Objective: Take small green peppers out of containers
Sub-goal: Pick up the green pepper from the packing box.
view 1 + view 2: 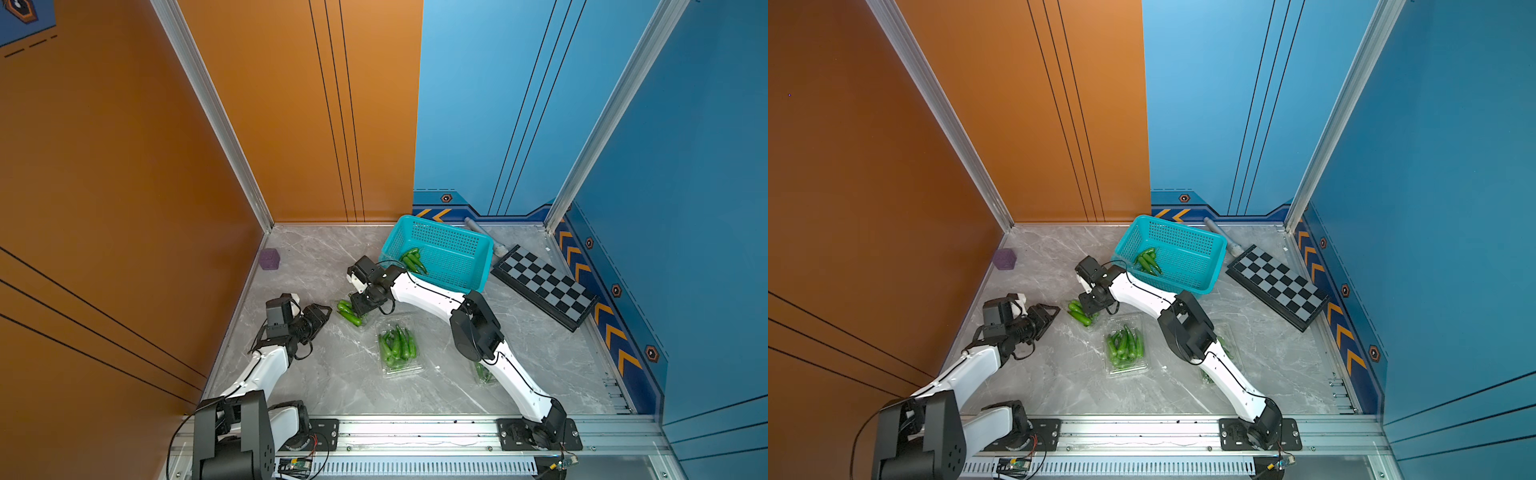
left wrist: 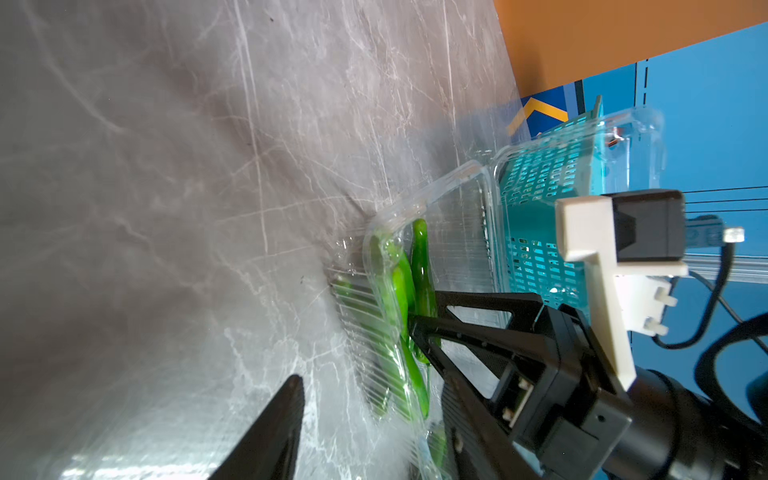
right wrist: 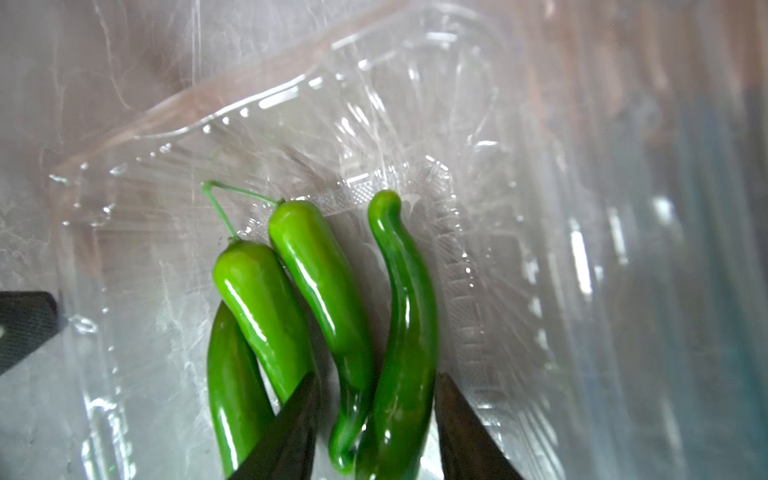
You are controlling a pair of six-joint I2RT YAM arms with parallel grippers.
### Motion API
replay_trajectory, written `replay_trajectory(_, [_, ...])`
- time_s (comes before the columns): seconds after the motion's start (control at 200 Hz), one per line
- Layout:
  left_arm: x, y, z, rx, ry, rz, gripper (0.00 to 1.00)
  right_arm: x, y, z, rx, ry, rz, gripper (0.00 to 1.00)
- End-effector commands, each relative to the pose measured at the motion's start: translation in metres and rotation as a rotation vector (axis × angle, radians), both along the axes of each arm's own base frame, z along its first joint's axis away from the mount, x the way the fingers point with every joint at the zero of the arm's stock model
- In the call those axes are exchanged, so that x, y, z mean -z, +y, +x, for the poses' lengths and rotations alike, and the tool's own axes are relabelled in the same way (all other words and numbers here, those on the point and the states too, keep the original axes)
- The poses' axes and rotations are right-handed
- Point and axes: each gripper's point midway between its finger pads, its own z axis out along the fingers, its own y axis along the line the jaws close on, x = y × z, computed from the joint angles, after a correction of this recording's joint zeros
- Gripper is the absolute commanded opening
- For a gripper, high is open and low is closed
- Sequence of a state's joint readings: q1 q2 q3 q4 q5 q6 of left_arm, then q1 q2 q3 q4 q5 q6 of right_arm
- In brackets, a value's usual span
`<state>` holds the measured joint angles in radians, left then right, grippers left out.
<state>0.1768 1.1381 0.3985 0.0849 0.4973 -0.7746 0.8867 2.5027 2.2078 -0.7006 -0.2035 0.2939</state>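
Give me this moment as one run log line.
right gripper: astride peppers in open container, grip unclear | left gripper: open, empty | basket: some peppers

On your table (image 1: 332, 386) the basket (image 1: 446, 235) sits at the back with peppers (image 1: 413, 259) in it. The chessboard (image 1: 544, 286) lies to its right, and the cube (image 1: 269, 259) is far left by the wall. Before the basket you have the left container (image 3: 374, 104) under the right end effector (image 1: 360, 312), the middle container (image 1: 401, 374), and the right container (image 1: 486, 380) under the right arm. The left end effector (image 1: 328, 311) is just left of the left container.

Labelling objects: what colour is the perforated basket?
The basket is teal, clearest in a top view.
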Motion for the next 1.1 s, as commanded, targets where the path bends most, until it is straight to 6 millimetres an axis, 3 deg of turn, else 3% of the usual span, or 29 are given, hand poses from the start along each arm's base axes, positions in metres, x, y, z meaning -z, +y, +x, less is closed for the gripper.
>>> replay_trajectory(0.0, [-0.002, 0.001, -0.001, 0.004, -0.007, 0.013, 0.55, 0.011, -0.004, -0.003, 0.006, 0.011, -0.047, 0.40])
replay_trajectory(0.105, [-0.002, 0.001, -0.001, 0.003, -0.007, 0.014, 0.55, 0.013, -0.004, -0.004, 0.002, 0.018, -0.046, 0.34])
replay_trajectory(0.465, [-0.003, 0.001, 0.000, 0.006, -0.010, 0.015, 0.55, 0.027, -0.008, -0.004, 0.013, 0.034, -0.074, 0.40])
replay_trajectory(0.741, [-0.003, 0.001, 0.000, 0.006, -0.010, 0.014, 0.55, 0.032, -0.008, -0.006, -0.001, 0.028, -0.097, 0.39])
replay_trajectory(0.971, [-0.004, 0.001, 0.000, 0.005, -0.013, 0.014, 0.55, 0.024, -0.007, -0.005, -0.012, 0.004, -0.095, 0.17])
replay_trajectory(1.096, [-0.004, 0.001, 0.000, 0.006, -0.011, 0.016, 0.55, 0.003, -0.006, 0.002, -0.017, -0.042, -0.076, 0.15])
